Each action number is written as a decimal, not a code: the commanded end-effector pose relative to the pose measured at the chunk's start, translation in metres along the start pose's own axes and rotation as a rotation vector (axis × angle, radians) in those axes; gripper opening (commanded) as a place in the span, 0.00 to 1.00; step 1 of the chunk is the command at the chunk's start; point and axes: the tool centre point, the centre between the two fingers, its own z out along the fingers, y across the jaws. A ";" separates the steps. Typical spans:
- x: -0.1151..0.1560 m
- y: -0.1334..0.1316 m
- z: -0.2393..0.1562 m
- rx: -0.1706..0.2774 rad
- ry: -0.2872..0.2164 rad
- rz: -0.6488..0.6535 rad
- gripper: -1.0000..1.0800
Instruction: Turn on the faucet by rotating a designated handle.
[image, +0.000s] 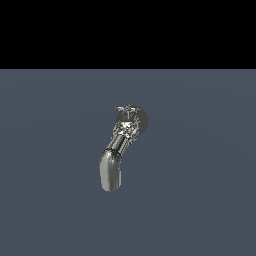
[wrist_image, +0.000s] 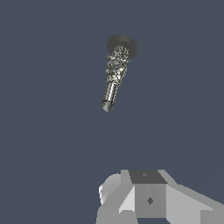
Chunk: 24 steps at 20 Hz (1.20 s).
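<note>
The chrome faucet (image: 120, 145) stands on the grey floor in the middle of the exterior view. Its wide curved spout (image: 111, 172) points toward the camera, and its round dark base disc (image: 141, 120) is behind it. The tiny cross-shaped handle (image: 127, 108) sits on top with thin prongs. The gripper does not show in the exterior view. In the wrist view the faucet (wrist_image: 114, 74) lies well away from the gripper (wrist_image: 148, 199). Only the gripper's grey-white body shows at the picture's edge, and its fingertips are hidden. I cannot pick out the handle there.
A flat grey-blue floor (image: 200, 200) surrounds the faucet, with a black background (image: 128, 30) above it in the exterior view. No other objects show.
</note>
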 end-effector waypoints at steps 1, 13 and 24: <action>-0.004 0.009 0.023 -0.007 -0.071 0.042 0.37; 0.054 0.010 0.189 0.034 -0.221 0.245 0.39; 0.128 0.009 0.286 0.053 -0.182 0.543 0.78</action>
